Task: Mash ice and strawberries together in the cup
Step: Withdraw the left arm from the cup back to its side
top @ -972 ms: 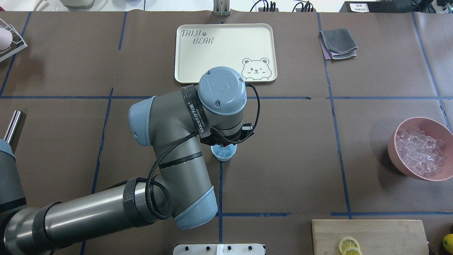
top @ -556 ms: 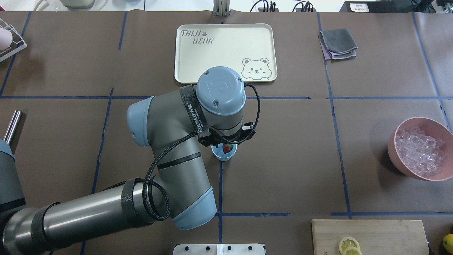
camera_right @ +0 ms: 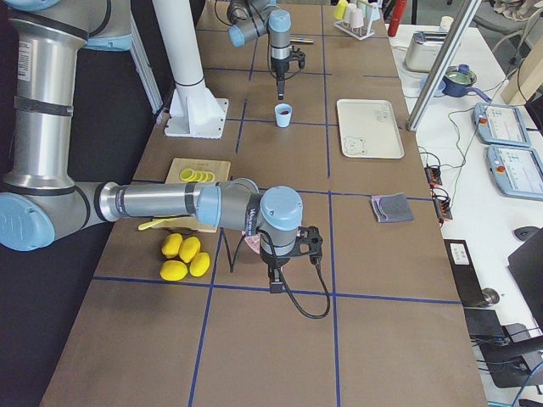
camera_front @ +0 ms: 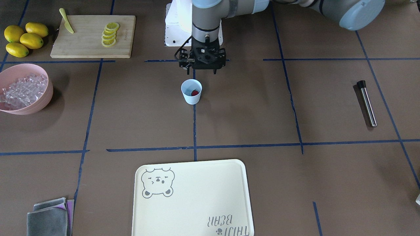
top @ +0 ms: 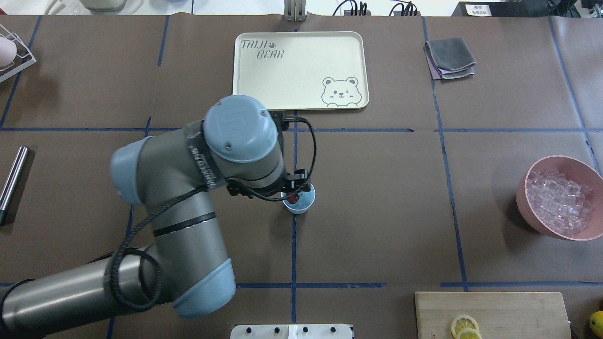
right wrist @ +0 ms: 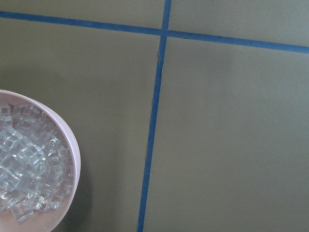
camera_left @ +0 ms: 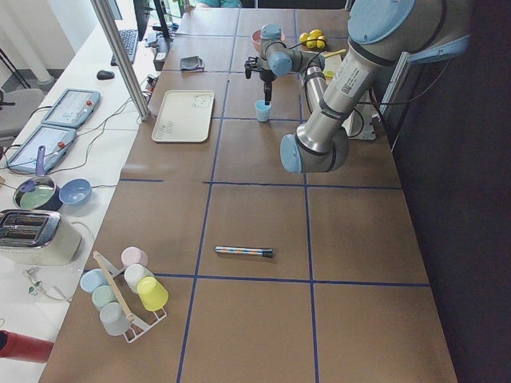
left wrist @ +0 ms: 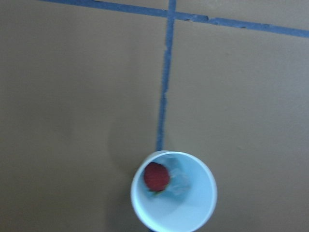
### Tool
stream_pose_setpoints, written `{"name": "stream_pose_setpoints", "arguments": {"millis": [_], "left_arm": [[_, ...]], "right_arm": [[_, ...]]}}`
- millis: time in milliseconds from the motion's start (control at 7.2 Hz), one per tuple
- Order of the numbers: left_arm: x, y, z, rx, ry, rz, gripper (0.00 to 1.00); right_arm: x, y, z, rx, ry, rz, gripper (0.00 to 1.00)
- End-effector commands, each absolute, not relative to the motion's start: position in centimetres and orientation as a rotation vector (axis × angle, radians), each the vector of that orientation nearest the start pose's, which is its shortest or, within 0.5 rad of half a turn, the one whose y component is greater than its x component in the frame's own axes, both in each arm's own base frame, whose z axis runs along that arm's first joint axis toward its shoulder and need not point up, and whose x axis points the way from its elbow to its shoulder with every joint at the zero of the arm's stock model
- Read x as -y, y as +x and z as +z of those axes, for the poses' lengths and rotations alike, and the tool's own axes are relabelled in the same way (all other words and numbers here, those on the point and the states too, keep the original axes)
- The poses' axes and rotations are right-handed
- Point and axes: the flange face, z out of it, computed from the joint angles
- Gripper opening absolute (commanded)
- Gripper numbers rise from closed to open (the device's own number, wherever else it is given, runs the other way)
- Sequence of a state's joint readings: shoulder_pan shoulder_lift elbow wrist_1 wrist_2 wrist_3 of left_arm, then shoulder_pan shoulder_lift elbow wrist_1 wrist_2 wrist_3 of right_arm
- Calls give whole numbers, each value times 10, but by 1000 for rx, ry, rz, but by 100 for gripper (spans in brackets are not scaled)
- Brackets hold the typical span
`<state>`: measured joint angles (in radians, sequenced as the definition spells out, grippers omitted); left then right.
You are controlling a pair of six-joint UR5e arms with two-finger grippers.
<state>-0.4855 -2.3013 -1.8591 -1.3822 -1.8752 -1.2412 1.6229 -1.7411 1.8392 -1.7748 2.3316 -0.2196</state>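
Note:
The light blue cup stands at mid-table on a blue tape line, also in the overhead view. Inside it lie the red strawberry and clear ice; the strawberry shows from the front too. My left gripper hangs open and empty above the cup, a little toward the robot's side. The right gripper shows only in the right side view, over the pink bowl; it is open and empty.
A pink bowl of ice cubes sits at the right edge. A steel muddler lies at the far left. Beyond the cup are the cream tray and folded cloths. A cutting board with lemon slices and whole lemons are near the robot.
The strawberry dropped from the left gripper into the cup onto the ice. Since then the left arm's wrist has swung to the left, away from directly over the cup.

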Motion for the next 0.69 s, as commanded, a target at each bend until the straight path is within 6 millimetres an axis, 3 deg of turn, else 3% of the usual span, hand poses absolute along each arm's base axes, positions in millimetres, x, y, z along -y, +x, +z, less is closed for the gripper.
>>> {"name": "stream_pose_setpoints", "arguments": {"millis": [0,417,556], "left_arm": [[402,410,200,-851,127,116,99],[501,236,342,-737,144,230,98],[529,192,390,-701,136,278,98]], "right_arm": [[406,86,625,767,4,-122,100],[405,86,626,767,2,-120,100],[405,85,626,767,2,-121,100]]}}
